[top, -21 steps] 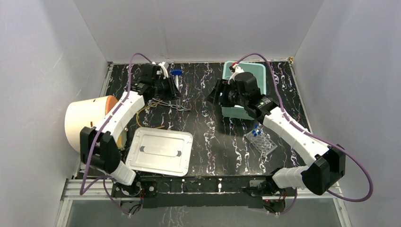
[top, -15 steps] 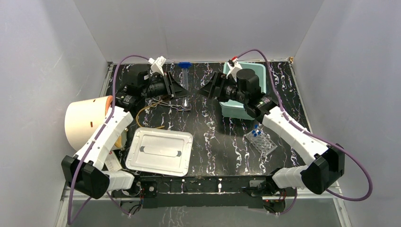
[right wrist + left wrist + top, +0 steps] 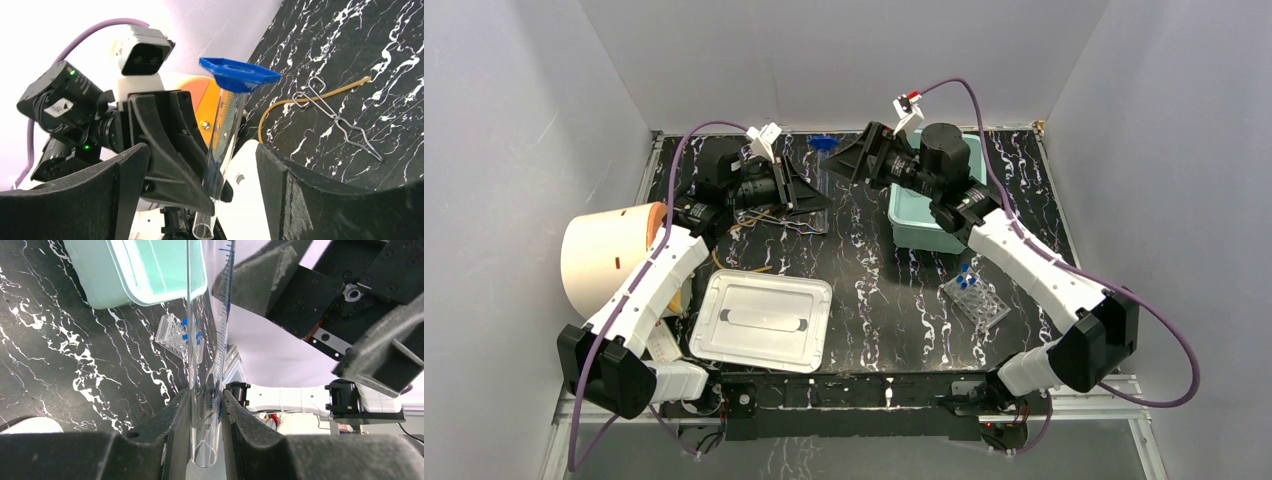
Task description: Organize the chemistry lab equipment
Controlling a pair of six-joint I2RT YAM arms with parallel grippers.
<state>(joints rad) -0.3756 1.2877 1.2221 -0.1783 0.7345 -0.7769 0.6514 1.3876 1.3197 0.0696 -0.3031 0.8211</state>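
At the far left stands a large cream cylinder (image 3: 609,255). Near it lies a shallow metal tray (image 3: 764,320), at the near edge of the black marbled tabletop (image 3: 874,290). Beyond the tray, the amber rubber tubing (image 3: 300,98) curls flat on the tabletop. The thin metal tool (image 3: 345,122) lies across one end of it.

My left fingers (image 3: 206,405) are pinching a clear graduated cylinder (image 3: 206,330) near its open mouth, which pokes out just past them. The cylinder is lifted off the tabletop toward the back. Its blue foot (image 3: 239,74) is at the far end, away from my grip.

My right fingers (image 3: 200,150) are spread wide and hold nothing. They face my left ones, just beside the blue foot. From my right wrist the cylinder shows in the gap between them, clear of both pads.

Behind my right wrist sits a teal bin (image 3: 924,232). Nearer the front on the right, the clear tube rack (image 3: 977,303) lies on the tabletop with tiny blue-capped tubes (image 3: 965,280) in it.
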